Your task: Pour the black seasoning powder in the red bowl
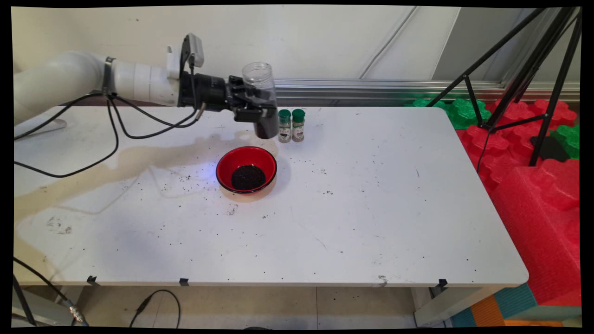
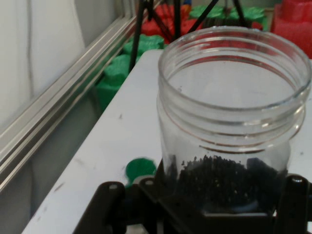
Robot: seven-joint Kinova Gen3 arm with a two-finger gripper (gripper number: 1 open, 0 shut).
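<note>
Gripper [image 1: 253, 107] horizontal above the worktop [image 1: 371, 208], fingers [image 2: 109, 195] clamped on a clear jar [image 1: 261, 95]. Jar upright, lidless, held off the surface, dark grains in its lower part. Two green-capped shakers [image 1: 291, 125] stand just beside it, on its right. Red bowl [image 1: 246, 169] nearer the camera holds a heap of black grains. Loose specks lie around the bowl.

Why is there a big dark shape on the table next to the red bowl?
Main view: that is the arm's shadow on the table, stretching left from the red bowl. Hand view: the jar in the hand looks sharp, the background soft.
</note>
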